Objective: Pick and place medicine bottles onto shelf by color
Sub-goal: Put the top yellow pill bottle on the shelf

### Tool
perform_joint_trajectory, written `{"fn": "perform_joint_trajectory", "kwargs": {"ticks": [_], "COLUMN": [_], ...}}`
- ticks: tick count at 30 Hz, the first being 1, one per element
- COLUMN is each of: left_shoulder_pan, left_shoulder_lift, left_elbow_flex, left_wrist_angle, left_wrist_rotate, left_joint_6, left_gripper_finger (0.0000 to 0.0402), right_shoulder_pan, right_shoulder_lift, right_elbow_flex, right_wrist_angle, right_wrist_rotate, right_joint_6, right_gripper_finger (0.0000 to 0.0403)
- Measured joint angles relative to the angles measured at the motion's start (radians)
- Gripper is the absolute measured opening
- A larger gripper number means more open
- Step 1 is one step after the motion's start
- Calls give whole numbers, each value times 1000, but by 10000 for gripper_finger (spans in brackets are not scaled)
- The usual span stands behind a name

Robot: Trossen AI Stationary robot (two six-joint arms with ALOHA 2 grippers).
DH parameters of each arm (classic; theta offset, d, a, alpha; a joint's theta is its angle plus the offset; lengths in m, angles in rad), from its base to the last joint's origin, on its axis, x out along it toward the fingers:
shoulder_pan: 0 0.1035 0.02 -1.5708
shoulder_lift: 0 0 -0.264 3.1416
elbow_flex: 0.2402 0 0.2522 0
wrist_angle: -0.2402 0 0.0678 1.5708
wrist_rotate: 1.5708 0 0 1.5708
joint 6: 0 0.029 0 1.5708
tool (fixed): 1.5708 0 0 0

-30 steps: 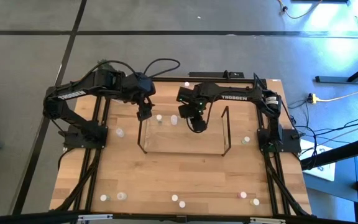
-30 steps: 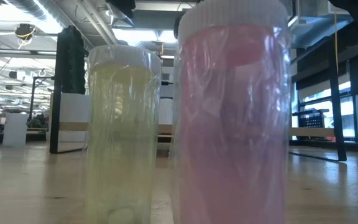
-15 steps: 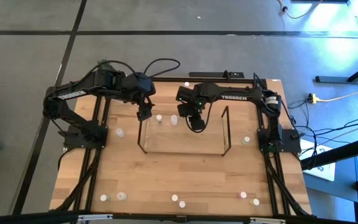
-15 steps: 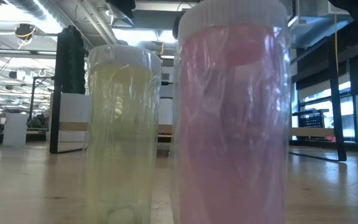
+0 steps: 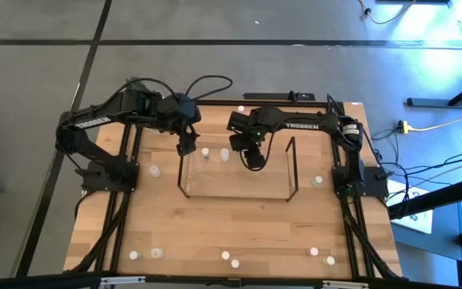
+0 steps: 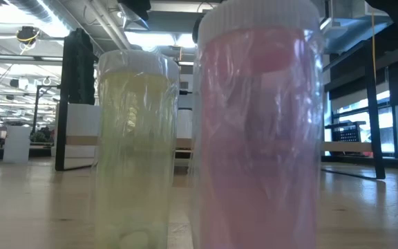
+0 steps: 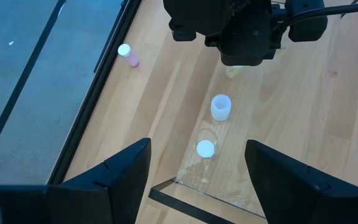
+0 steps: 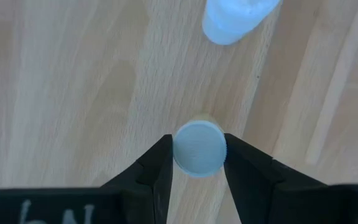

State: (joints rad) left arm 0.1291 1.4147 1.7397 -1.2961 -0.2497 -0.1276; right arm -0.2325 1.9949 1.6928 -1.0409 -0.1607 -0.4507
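Note:
My right gripper [image 5: 253, 159] points down inside the shelf [image 5: 289, 172], a clear rack with a dark wire frame, and is shut on a yellowish medicine bottle [image 8: 197, 148]. A whitish bottle [image 7: 220, 107] and another white-capped one [image 7: 205, 148] stand on the shelf's floor nearby. My left gripper [image 5: 185, 148] hangs open above the shelf's far left corner, holding nothing. A pink bottle [image 7: 128, 55] stands on the table beyond the shelf. Other bottles [image 5: 225, 256] stand scattered over the table. My right gripper pinches the yellowish bottle by its round white cap [image 8: 197, 165], one finger on each side. The fingers come from above, pointing down. The bottle stays upright below them [image 7: 232, 72]; I cannot tell whether its base rests on the shelf's floor.
Several bottles stand along the table's near edge [image 5: 314, 251], two at the left [image 5: 155, 171], two in the middle and two at the right [image 5: 318, 181]. A yellowish bottle [image 6: 133, 152] and a pink one [image 6: 258, 131] fill the low view. The shelf's upright ends [image 5: 293, 148] stand beside my right gripper.

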Motion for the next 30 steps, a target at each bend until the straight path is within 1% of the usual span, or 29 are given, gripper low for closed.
{"fn": "perform_joint_trajectory", "kwargs": {"ticks": [9, 18, 22, 30], "left_shoulder_pan": [0, 0, 0, 0], "left_shoulder_lift": [0, 0, 0, 1], "left_elbow_flex": [0, 0, 0, 0], "left_wrist_angle": [3, 4, 4, 3], "left_wrist_rotate": [0, 0, 0, 0], "left_joint_6": [0, 0, 0, 0], "left_gripper_finger": [255, 255, 255, 255], "right_shoulder_pan": [0, 0, 0, -3], "right_shoulder_lift": [0, 0, 0, 0], "right_elbow_flex": [0, 0, 0, 0], "right_wrist_angle": [-9, -10, -10, -10], "right_wrist_rotate": [0, 0, 0, 1], "right_joint_6": [0, 0, 0, 1], "right_gripper_finger": [137, 182, 196, 193]}}
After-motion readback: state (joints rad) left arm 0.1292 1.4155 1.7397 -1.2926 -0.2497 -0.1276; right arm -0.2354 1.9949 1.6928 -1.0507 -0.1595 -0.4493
